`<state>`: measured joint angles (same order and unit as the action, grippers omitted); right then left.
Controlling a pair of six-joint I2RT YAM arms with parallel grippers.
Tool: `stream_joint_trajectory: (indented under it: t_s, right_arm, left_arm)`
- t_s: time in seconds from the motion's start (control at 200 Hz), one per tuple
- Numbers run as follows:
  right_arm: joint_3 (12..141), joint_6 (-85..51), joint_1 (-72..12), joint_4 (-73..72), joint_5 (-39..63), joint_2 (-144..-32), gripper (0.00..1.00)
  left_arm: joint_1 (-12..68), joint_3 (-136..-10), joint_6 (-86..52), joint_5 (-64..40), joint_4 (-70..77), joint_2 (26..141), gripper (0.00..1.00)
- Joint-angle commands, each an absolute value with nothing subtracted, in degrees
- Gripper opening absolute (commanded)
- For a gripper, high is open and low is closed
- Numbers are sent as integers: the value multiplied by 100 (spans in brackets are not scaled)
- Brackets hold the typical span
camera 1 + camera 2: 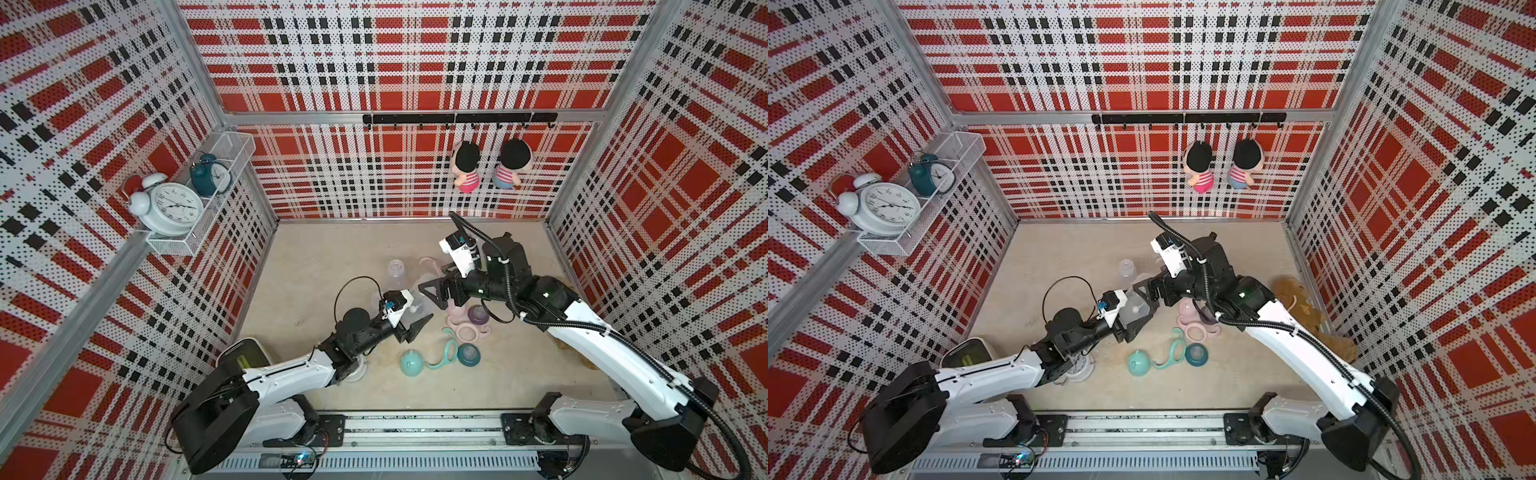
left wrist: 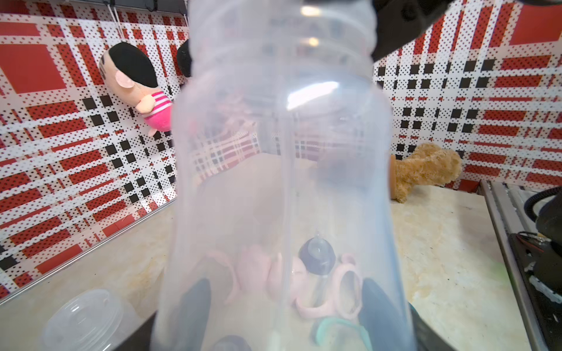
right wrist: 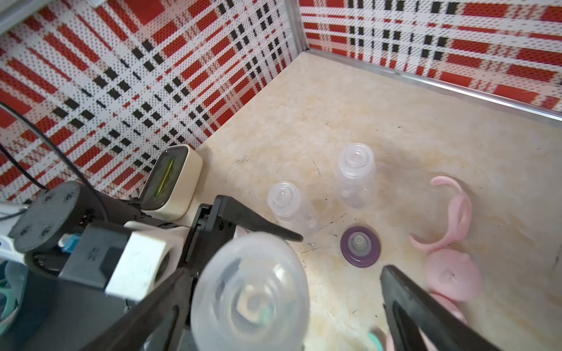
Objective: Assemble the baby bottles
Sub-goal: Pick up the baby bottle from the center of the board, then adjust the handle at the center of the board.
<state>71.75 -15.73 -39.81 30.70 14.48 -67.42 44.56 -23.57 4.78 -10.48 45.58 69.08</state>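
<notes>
Left end effector [image 2: 286,282]: clamped on a clear bottle [image 2: 279,182], held over the table [image 1: 316,266].
Right end effector [image 3: 286,270]: jaws apart, straddling that bottle's end.
Parts: two other bottles [image 3: 355,179] upright; purple collar [image 3: 360,246], pink ring [image 3: 462,212], pink cap [image 3: 453,275] beside them; teal cap [image 1: 411,363] nearer the arms.
Obstruction: held bottle fills the left wrist view.
Wire basket [image 1: 168,249]: white clock [image 1: 174,208], teal clock [image 1: 205,178]; left wall.
Brown plush toy [image 2: 425,170]: by right wall.

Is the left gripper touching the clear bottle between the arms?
Touching. In the left wrist view the left gripper is shut on the clear bottle, its dark fingers pressed against the bottle wall on both sides.
</notes>
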Motion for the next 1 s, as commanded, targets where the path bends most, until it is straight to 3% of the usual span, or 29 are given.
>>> stream_joint_trajectory:
  t_s: [0.0, 0.23, 0.356, 0.646, 0.997]
  right_arm:
    - [6981, -2039, -3938, 3097, 826, -6306, 100]
    - [5839, -2517, -3951, 3382, -193, -5492, 100]
    - [5105, -2997, -4073, 3187, -210, -5141, 100]
    - [4187, -4281, -5344, 2845, -1340, -5477, 100]
    - [3862, -5421, -5914, 2603, -1698, -6461, 66]
  left_arm:
    - [4163, -2248, 51, -1278, 5021, 6745, 0]
    - [3939, -2051, -94, -1272, 5138, 6374, 0]
    - [3876, -1901, -167, -1131, 5141, 6044, 0]
    - [3937, -1768, -176, -972, 4939, 5567, 0]
    - [4239, -1893, 0, -793, 4746, 5666, 0]
